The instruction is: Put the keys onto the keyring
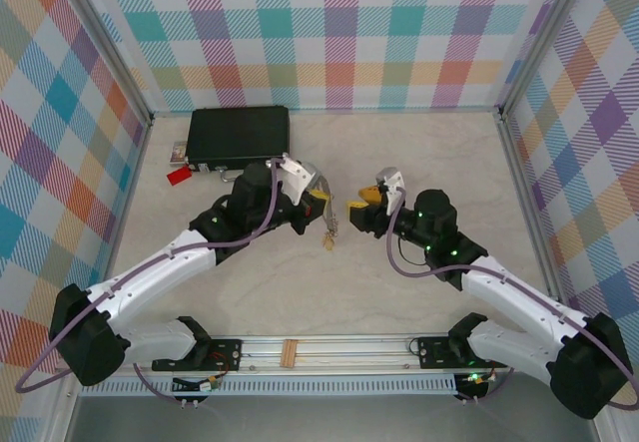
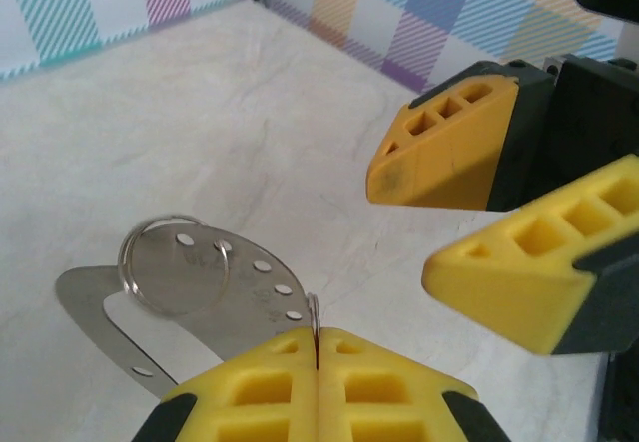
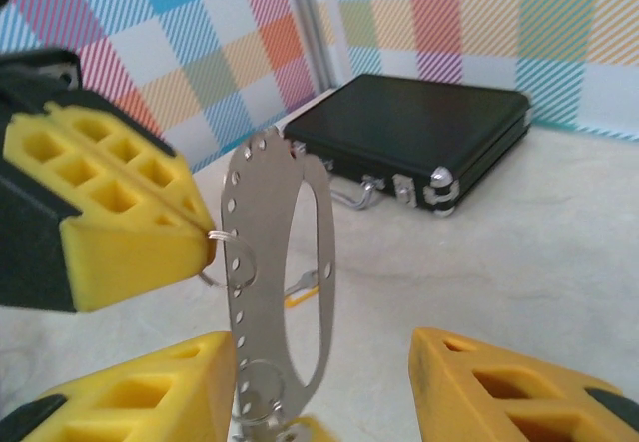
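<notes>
From above, the keys [image 1: 327, 240] are appearing too small to tell apart. The left pincer [image 2: 317, 340] is hiding most of a thin ring [image 2: 316, 308] between its fingers.

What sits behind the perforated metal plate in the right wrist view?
A closed black case on the table, silver handle toward the camera. The plate hides part of its left end.

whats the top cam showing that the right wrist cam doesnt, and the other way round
Top external, not right wrist: the red tag beside the black case, and the base rail at the near edge. Right wrist, not top external: the rows of small holes along the metal plate, and the thin wire ring pinched by the shut left gripper. Both: the case, the left gripper and the open right gripper.
</notes>
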Available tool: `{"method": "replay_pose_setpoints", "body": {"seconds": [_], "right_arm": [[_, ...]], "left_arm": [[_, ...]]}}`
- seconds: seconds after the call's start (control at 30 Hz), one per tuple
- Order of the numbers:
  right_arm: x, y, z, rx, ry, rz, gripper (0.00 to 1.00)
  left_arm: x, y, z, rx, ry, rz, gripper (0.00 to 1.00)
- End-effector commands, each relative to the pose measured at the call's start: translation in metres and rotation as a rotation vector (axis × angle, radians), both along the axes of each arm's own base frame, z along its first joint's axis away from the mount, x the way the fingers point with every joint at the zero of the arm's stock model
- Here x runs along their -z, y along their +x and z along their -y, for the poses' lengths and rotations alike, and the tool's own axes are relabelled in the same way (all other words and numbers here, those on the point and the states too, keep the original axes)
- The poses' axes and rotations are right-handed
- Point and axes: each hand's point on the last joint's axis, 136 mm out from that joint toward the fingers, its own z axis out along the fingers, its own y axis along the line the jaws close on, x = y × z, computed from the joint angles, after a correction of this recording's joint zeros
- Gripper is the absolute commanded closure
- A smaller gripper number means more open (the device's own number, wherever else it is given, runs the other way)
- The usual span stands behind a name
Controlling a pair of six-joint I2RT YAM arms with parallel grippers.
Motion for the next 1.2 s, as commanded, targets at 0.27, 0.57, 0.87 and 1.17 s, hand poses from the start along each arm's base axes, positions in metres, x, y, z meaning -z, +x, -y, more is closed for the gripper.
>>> {"method": "replay_pose_setpoints", "body": {"seconds": [0.27,0.57,0.87,1.17], "right_arm": [[-0.010,0.014,0.012,0.093,-0.011,0.030,0.50],[-0.025,0.025,0.027,0.191,-0.030,0.045,0.49],[-0.032,0.035,0.017,0.174,-0.045,0.031,0.49],[-0.034,0.037,0.014,0.165,-0.039,0.021,0.49]], "left_arm": [[-0.047,0.000,0.015,0.088,-0.168,0.487,1.00],[-0.051,0.011,0.009,-0.082,-0.019,0.783,1.00],[-0.065,0.007,0.003,-0.135,-0.025,0.904,1.00],[-0.062,0.003,0.002,-0.122,-0.031,0.901,1.00]]}}
